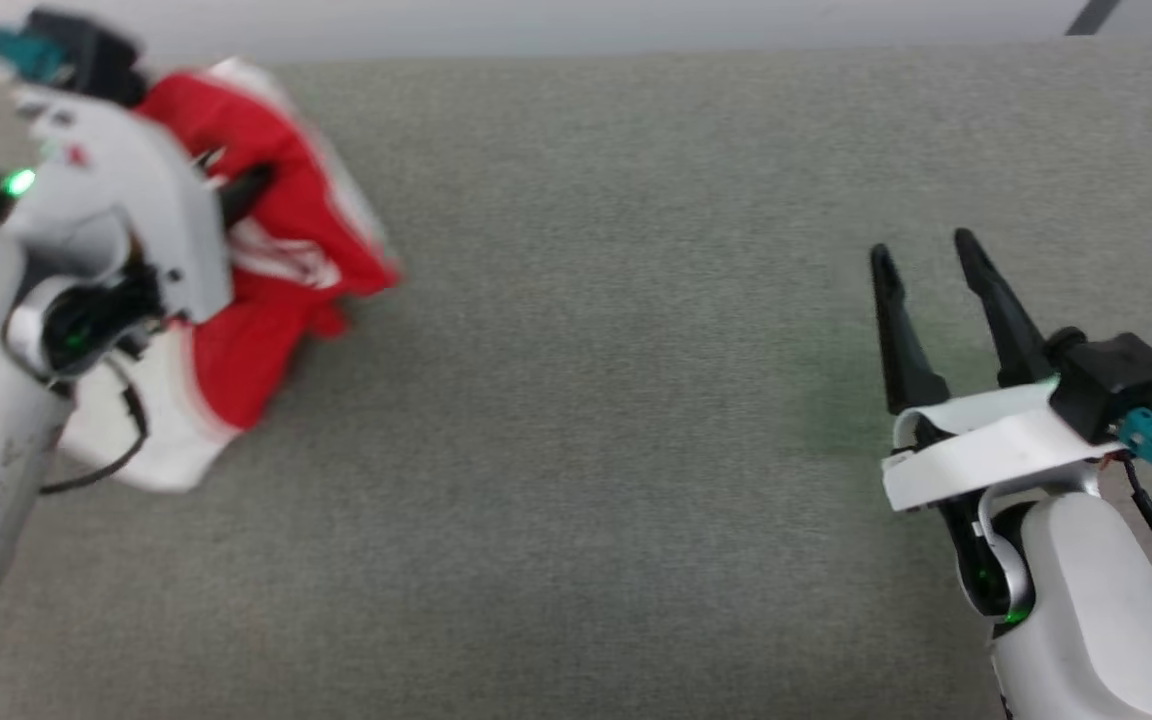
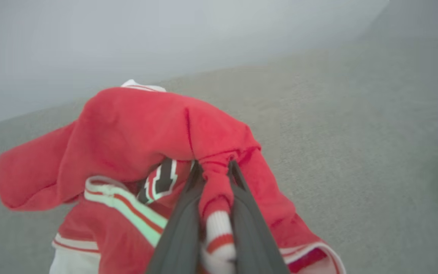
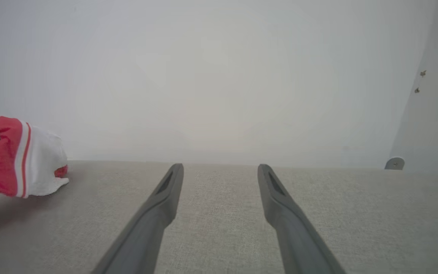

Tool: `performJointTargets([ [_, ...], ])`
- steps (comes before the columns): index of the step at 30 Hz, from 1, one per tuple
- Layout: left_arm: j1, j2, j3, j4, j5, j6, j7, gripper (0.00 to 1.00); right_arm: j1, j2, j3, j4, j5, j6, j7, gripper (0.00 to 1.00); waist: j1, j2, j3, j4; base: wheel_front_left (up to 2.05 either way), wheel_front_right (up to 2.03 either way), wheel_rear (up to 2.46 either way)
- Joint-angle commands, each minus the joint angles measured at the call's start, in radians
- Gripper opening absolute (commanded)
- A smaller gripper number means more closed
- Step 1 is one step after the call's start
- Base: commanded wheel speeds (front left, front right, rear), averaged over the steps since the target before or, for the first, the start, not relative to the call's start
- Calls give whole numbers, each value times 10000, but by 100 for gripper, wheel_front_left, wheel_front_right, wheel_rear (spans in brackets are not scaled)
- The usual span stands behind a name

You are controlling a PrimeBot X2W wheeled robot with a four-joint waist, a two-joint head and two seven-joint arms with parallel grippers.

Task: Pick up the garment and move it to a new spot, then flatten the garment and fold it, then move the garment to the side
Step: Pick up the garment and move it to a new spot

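The left pincer [image 2: 213, 167] was narrowed onto a bunched fold of the garment [image 2: 127, 129], with red cloth and a strip of white-and-red trim squeezed between its two dark fingers. The garment sat at the far left of the grey tabletop [image 1: 636, 400], crumpled into a heap. Red body, white sleeve and part of the black number showed among the folds. From the right wrist view the pinched part seemed raised, with a white sleeve hanging just above the surface. Whether the lower folds were touching the tabletop could not be told, since the head view was blurred there. The broad middle of the tabletop lay bare. At the near right, well apart from the cloth, the right pincer [image 1: 921, 250] hovered with its fingers spread wide, holding nothing.

The step in hand appeared to be the first one, picking the garment up to carry it to a new spot. The next move would likely call for lifting the heap clear and carrying it rightward to the open middle. There the waiting right pincer could reach an edge and help spread it flat.
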Motion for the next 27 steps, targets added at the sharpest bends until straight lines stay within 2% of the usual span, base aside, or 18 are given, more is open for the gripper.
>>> performJointTargets([
  [1,-190,2,-226,-687,-222,13,120,0,195,60,-181,-91,100,-3,-9,100,0,0,-67,-320,0,0,0],
  [8,-810,-411,-1384,-3227,-1033,12,1072,0,459,213,-820,-444,318,-1,-9,100,0,0,110,-1256,0,0,0],
  [15,-1296,-1249,-2138,-4257,-2142,12,1523,0,570,289,-1093,-669,751,-1,-8,100,0,0,449,-2340,0,0,0],
  [20,-1403,-1855,-2857,-3940,-2530,12,1360,0,675,296,-1247,-741,1340,-1,-8,100,0,0,774,-3043,0,0,0],
  [27,-1087,-1923,-4031,-2173,-2711,12,1152,0,777,299,-1334,-764,1892,-1,-8,100,0,0,972,-3731,0,0,0],
])
